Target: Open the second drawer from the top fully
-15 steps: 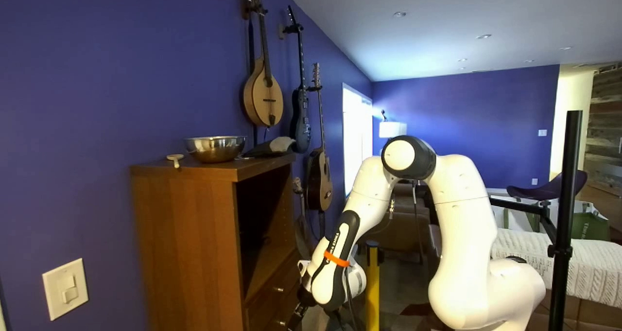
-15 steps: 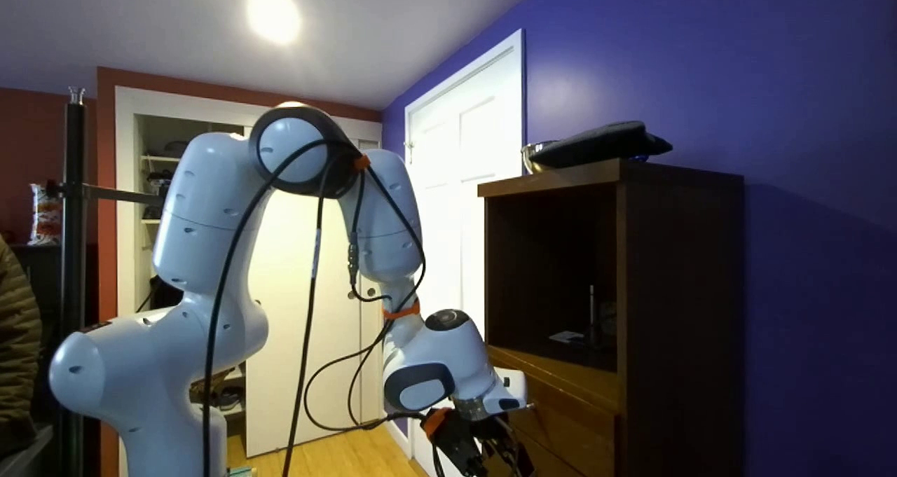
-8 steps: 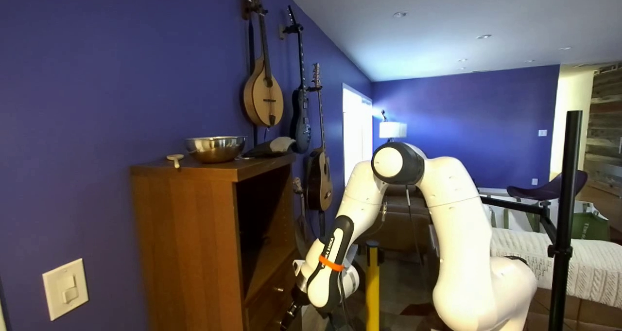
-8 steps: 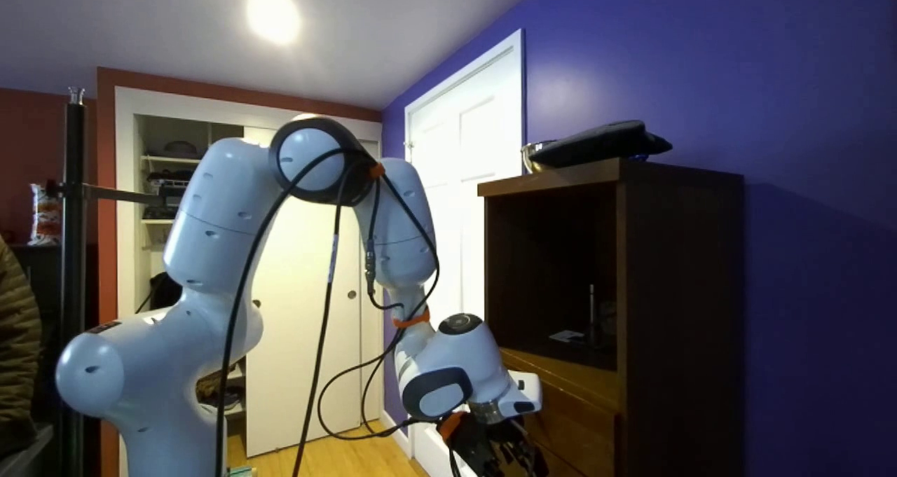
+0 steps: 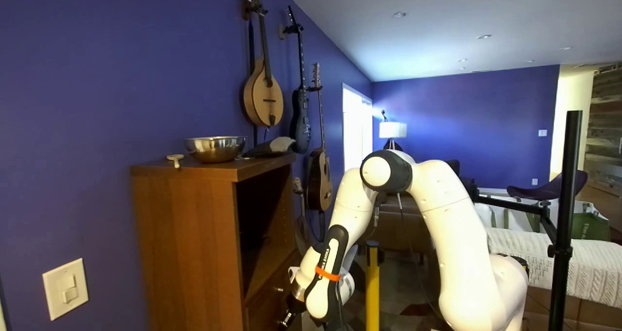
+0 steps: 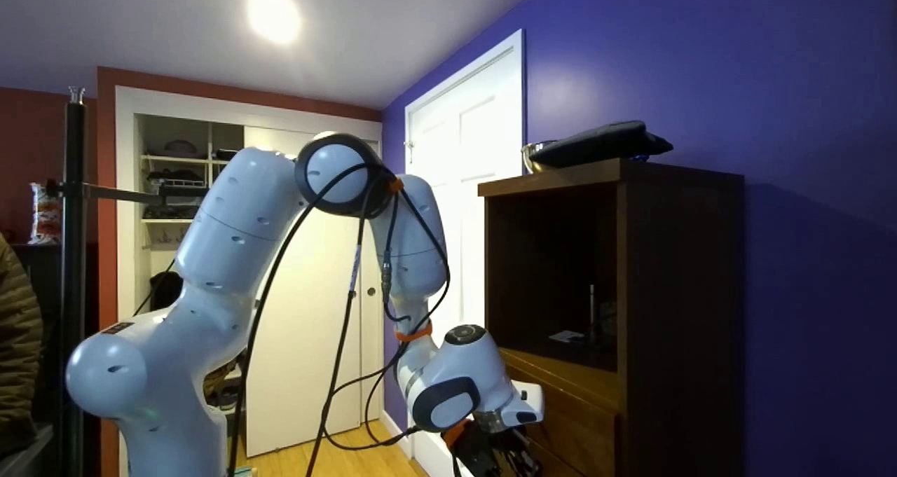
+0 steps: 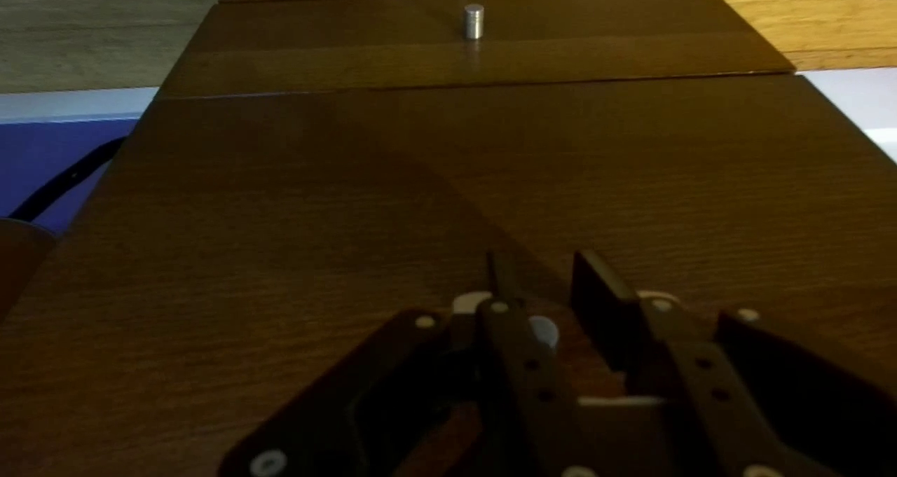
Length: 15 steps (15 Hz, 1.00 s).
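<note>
The wooden dresser's second drawer (image 7: 315,183) fills most of the wrist view, and its front looks flush with the panel beyond it. A pale round knob (image 7: 544,331) shows between the fingers of my gripper (image 7: 539,267), partly covered by the left one. The jaws are narrowed but still open, with a gap to the right of the knob. In an exterior view the gripper (image 5: 288,317) is low at the dresser front, below the top drawer's knob (image 5: 278,289). The fingertips are hard to make out in an exterior view, where the gripper (image 6: 501,456) is dark.
Farther down the dresser front, a lower drawer has a metal knob (image 7: 474,22). An open compartment (image 6: 553,274) lies above the drawers. A metal bowl (image 5: 216,148) stands on the dresser's top. A yellow post (image 5: 372,282) rises near the forearm. Cables (image 6: 350,281) hang along the arm.
The arm has lowered and reached forward, bringing the gripper closer to the dresser front. The jaws have drawn closer together. The drawers show no movement.
</note>
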Each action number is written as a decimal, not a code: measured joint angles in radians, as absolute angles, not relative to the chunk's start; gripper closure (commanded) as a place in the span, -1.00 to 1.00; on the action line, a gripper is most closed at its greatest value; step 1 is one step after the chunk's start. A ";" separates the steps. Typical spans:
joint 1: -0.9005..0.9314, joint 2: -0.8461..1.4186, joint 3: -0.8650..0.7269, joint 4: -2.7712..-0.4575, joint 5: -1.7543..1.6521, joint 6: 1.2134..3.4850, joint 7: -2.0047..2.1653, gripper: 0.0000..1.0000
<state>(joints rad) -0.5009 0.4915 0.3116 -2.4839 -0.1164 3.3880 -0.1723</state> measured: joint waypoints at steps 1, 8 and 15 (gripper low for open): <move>-0.499 0.493 0.305 -2.486 -0.121 3.396 -0.164 1.00; -0.427 0.479 0.230 -2.497 -0.140 3.407 -0.134 0.93; -0.286 0.340 0.068 -2.537 -0.137 3.058 -0.138 -0.18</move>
